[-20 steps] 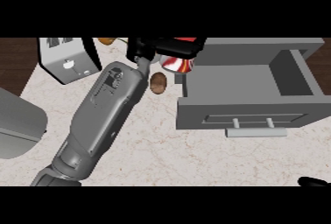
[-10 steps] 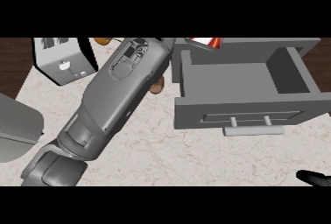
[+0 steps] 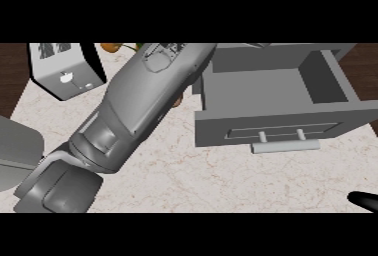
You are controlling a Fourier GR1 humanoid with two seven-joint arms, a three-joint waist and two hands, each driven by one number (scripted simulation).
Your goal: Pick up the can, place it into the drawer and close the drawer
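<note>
The grey drawer point(image 3: 221, 127) stands pulled open at the right, its handle point(image 3: 286, 145) facing me and its visible floor bare. My left forearm point(image 3: 140, 105) runs from the lower left up to the top edge beside the drawer's left wall. Its hand is cut off above the picture. No can shows anywhere. Of my right hand point(image 3: 363, 201) only a black tip shows at the lower right edge, well clear of the drawer.
A grey boxy appliance point(image 3: 66, 72) stands at the back left, with an orange item point(image 3: 111, 47) behind it. A brown object point(image 3: 177, 102) peeks out beside the forearm. Another grey body point(image 3: 15, 150) fills the left edge. Marbled counter point(image 3: 221, 180) lies in front of the drawer.
My left arm has stretched further up and over toward the drawer's back. The hand and the red can it held have passed out of the top of the view.
</note>
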